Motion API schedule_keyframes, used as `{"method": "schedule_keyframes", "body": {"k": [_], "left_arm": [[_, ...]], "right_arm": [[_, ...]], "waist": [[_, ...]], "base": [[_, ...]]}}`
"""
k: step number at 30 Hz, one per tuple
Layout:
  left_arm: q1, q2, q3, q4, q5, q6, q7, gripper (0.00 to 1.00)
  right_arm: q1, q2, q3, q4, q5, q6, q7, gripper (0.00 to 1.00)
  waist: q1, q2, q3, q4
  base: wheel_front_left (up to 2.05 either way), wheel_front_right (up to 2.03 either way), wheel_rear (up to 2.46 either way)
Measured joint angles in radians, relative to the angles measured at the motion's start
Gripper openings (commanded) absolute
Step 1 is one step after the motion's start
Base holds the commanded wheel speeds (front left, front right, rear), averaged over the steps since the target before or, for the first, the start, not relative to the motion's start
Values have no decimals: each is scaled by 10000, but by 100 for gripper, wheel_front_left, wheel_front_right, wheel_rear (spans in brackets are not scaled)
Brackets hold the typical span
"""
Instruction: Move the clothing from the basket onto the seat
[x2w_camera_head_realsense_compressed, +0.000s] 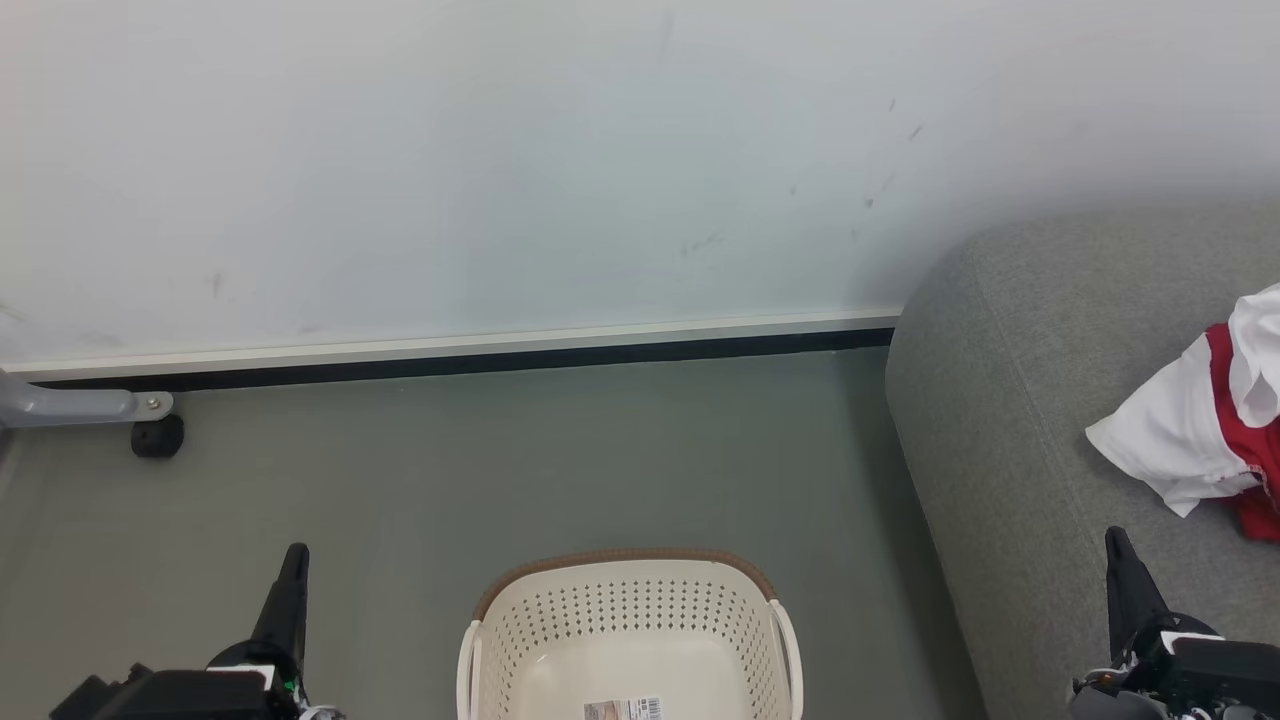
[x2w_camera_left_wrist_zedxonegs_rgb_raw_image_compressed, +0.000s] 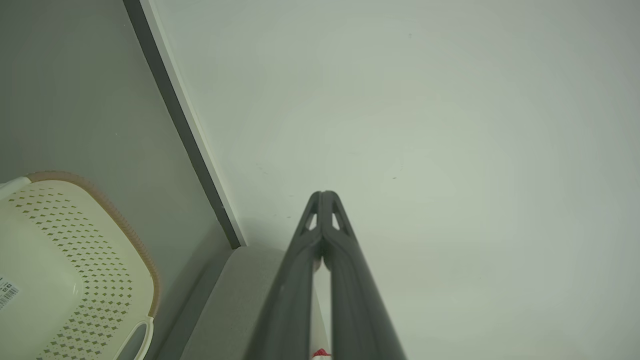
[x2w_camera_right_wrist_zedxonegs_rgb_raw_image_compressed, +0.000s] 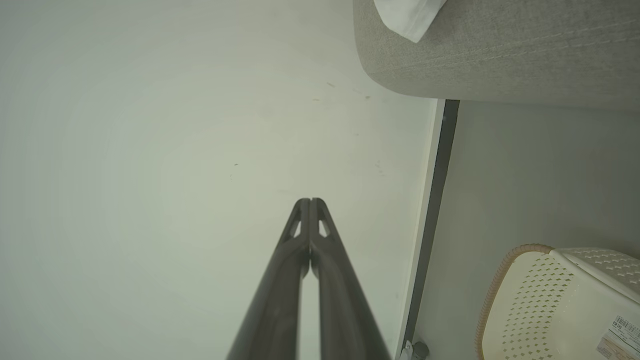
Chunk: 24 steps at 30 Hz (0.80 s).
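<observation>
My left hand (x2w_camera_head_realsense_compressed: 293, 560) is pressed shut, its two long, dark, tapered fingers meeting at the tips. My right hand (x2w_camera_head_realsense_compressed: 1120, 545) is closed the same way, with nothing between its fingers. Between my hands, nearer the left one, the basket (x2w_camera_head_realsense_compressed: 625, 557) stands on the smooth grey-green floor (x2w_camera_head_realsense_compressed: 400, 470): rounded cream plastic, dotted with small holes, edged by a brown rim. Beyond my right hand the clothing (x2w_camera_head_realsense_compressed: 1180, 430) lies crumpled, thin white and red fabric, on the seat (x2w_camera_head_realsense_compressed: 1000, 400), a round-edged cushion of coarse grey weave.
</observation>
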Motion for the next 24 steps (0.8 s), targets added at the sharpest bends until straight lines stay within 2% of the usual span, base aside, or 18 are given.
{"method": "schedule_keyframes", "body": {"k": [24], "left_arm": [[0,0,0,4,0,0,0,0]], "right_arm": [[3,0,0,-2,2,0,0,0]], "waist": [[0,0,0,0]], "base": [[0,0,0]]}}
